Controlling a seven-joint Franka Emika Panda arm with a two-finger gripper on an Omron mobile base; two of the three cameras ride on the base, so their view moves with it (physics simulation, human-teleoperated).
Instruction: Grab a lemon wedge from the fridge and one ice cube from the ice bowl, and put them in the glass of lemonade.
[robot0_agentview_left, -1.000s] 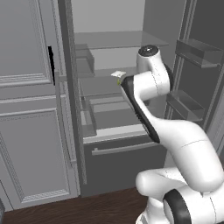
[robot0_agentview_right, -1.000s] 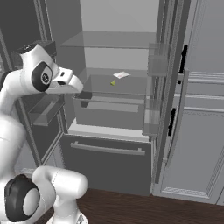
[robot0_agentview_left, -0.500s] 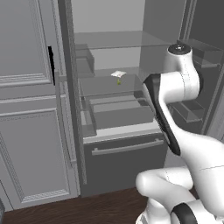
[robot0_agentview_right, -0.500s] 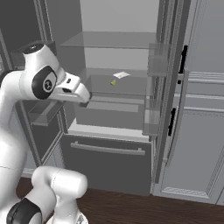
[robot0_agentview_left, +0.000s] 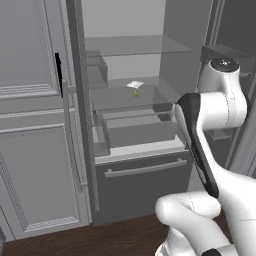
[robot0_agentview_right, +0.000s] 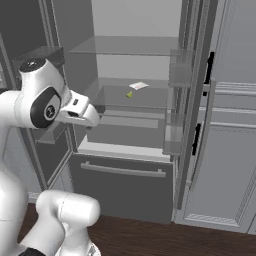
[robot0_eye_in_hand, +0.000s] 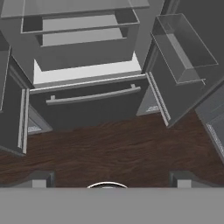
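Around the middle of a pale fridge shelf sits the lemon wedge beside a small white card. Both doors stand open. The gripper is spread wide and empty, aimed down at the dark wood floor before the bottom drawer.

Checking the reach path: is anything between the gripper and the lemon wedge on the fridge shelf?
Right base view: nothing stands between the open gripper and the lemon wedge, just bare fridge shelf.
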